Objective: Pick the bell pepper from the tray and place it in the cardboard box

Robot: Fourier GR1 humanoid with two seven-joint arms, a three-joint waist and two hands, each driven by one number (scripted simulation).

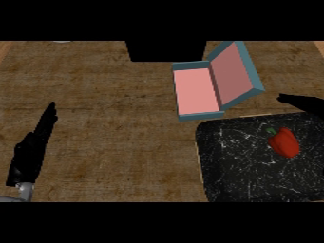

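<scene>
Bell pepper [284, 141], red with a small green stem, lay on the black tray [234, 166] with white marble veins, in the tray's upper right part. Nothing touched it. The tray stood at the lower right of the brown counter [115, 104].

Just beyond the tray's upper left corner was the cardboard box [196, 92]. It was pink inside and blue-grey outside, and its lid stood open, leaning to the right. The box held nothing that could be seen.

The right hand [315, 105] came in from the right edge, above the tray's far right corner. Its fingers were stretched out towards the left, apart from the pepper and not closed on anything. A dark part of the same hand showed also lower at the right edge, over the tray.

The left hand [33, 149] rested at the lower left of the counter, well apart from the tray and the box. Its fingers were straight and together, pointing away from the robot, and it held nothing.
</scene>
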